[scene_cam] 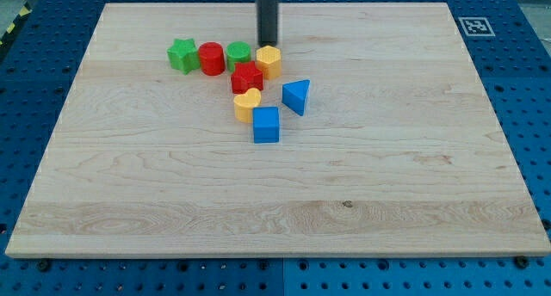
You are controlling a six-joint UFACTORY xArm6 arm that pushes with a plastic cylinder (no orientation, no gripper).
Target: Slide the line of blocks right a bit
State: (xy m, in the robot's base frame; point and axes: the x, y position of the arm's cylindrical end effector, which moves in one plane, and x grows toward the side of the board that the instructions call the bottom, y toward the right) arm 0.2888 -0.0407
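My tip (268,45) stands just behind the yellow hexagon block (269,62), near the view's top centre, touching or almost touching it. A row runs left from there: green star (182,55), red cylinder (211,58), green cylinder (238,54), then the yellow hexagon. A red star-shaped block (247,77) sits just below the green cylinder and the hexagon. Below it lie a yellow heart block (247,105) and a blue cube (266,125). A blue triangle block (296,96) sits to the right of the heart.
The blocks lie on a light wooden board (344,175) with a blue pegboard frame around it. A black-and-white marker tag (474,25) sits at the board's top right corner.
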